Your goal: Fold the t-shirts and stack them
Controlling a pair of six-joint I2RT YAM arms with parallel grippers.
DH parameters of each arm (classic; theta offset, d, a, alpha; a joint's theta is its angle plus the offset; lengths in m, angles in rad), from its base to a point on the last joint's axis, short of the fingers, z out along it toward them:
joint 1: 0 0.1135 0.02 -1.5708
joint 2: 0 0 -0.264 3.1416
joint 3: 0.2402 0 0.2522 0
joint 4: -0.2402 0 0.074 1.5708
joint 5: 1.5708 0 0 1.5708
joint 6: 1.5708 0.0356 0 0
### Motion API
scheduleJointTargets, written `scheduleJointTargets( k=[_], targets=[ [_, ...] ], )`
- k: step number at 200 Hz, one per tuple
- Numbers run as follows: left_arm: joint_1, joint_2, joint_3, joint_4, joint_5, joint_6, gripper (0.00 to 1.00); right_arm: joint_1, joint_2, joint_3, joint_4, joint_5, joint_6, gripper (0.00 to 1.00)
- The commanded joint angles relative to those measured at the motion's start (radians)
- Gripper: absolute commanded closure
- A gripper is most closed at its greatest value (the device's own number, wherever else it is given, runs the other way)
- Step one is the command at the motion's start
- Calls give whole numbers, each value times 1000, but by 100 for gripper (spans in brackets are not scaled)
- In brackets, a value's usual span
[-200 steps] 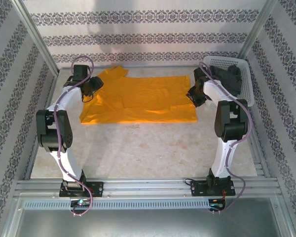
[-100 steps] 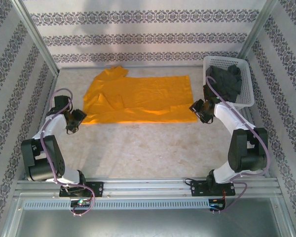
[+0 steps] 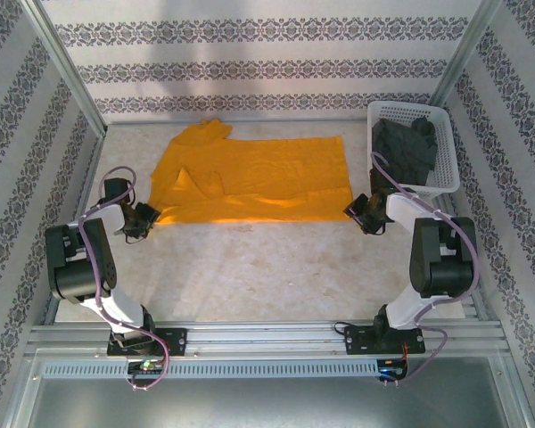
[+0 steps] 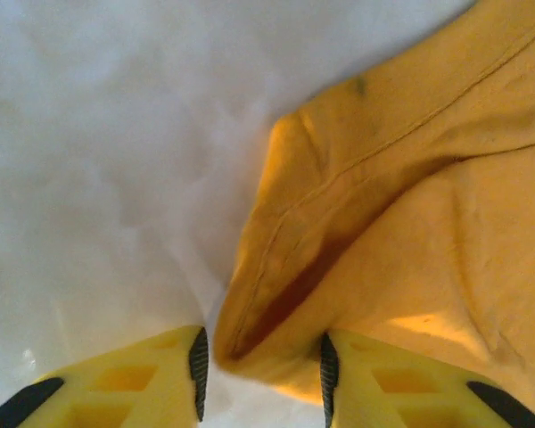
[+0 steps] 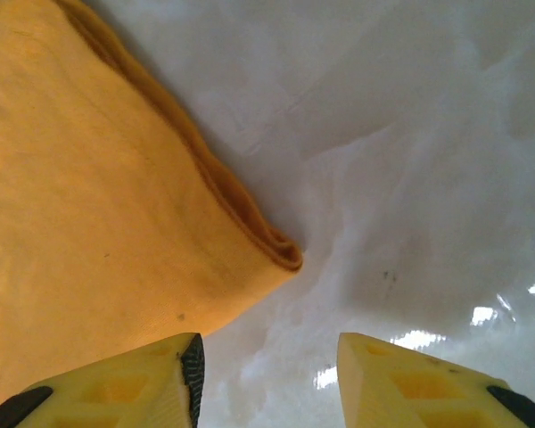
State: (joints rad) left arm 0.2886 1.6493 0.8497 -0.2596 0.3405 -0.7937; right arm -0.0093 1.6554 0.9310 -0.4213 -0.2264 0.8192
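The left fingers [image 4: 125, 385] straddle, unclenched, the near-left corner of the bright orange-yellow cloth t-shirt [image 3: 259, 178] spread on the pale counter [image 3: 250, 267]. The right fingers [image 5: 116, 385] gape empty by its near-right corner. The dark charcoal-grey t-shirt [image 3: 408, 147] lies in the white lattice basket [image 3: 448, 165].

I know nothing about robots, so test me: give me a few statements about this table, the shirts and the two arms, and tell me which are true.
1. The bright orange-yellow cloth t-shirt lies spread out on the table. True.
2. The dark charcoal-grey t-shirt is stacked on the orange one. False: it sits in the white plastic lattice basket at the far right.
3. The left gripper is at the orange shirt's near left corner, with the hem between its open fingers. True.
4. The right gripper holds the shirt's near right corner up off the table. False: that corner lies on the table just ahead of its open, empty jaws.
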Motion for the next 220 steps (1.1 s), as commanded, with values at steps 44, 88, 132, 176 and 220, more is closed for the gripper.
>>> scheduleJointTargets(
  k=[44,88,132,176,220],
  targets=[
    [10,19,57,52,-27,13,93,53,156,130,14,28,39,73],
    [17,-73,38,-68,-116,4,100,83,131,137,-99,154,91,100],
    [17,-198,-69,-174,-176,-38,100,100,2,23,-179,182,123,100],
    [17,-375,-212,-289,-262,-104,100,139,-125,-136,-220,160,182,100],
    [18,-520,-324,-362,-347,-164,99,174,-261,-258,-264,187,225,100]
  ],
)
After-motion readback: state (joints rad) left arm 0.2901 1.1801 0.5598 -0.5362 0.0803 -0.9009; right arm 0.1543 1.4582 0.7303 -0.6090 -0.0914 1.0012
